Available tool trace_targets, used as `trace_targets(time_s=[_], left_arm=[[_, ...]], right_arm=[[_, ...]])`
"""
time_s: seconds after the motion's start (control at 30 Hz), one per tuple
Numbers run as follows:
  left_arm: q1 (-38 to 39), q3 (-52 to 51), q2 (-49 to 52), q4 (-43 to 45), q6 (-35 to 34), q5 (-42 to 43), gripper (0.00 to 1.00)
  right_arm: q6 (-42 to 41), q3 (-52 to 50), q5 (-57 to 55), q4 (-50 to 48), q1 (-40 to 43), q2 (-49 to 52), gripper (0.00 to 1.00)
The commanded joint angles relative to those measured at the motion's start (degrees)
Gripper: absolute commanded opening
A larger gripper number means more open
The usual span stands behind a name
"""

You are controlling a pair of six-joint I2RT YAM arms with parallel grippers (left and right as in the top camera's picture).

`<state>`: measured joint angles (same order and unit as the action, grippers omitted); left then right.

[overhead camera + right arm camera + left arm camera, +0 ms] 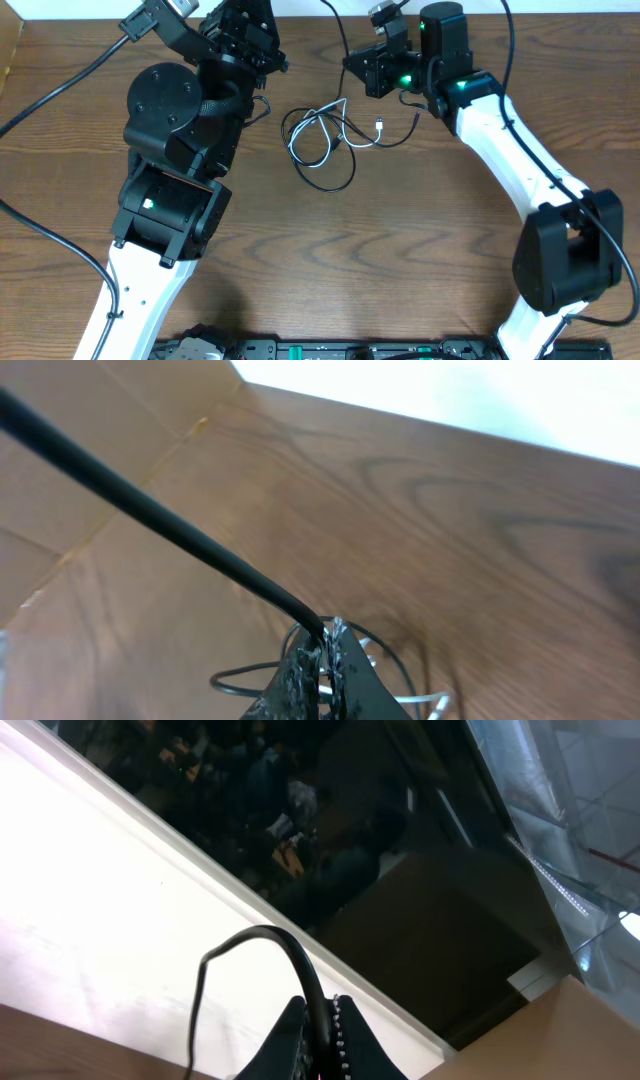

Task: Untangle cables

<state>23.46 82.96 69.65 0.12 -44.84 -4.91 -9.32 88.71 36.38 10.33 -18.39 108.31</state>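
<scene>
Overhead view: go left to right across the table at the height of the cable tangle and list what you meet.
Thick black wire at the left edge → left arm → tangled black and white cables → right arm.

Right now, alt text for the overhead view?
A black cable and a white cable lie tangled in loose loops on a wooden table. The left arm and right arm flank the tangle.

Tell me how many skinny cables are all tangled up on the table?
2. The black cable loops on the middle of the table. The white cable lies twisted through it. Some parts may be hidden.
</scene>
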Motion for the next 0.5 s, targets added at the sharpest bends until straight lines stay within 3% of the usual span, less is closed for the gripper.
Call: trace_targets(time_s=[0.0,0.47], left_arm=[[0.0,1.4,-0.9,0.1,0.1,-0.7,0.08],[0.0,1.4,-0.8,-0.2,0.1,-0.7,0.08]], right_arm=[[3.8,0.5,-5.1,1.5,0.0,-4.1,0.01],[8.2,0.5,-14.1,7.4,0.0,-9.2,0.01]])
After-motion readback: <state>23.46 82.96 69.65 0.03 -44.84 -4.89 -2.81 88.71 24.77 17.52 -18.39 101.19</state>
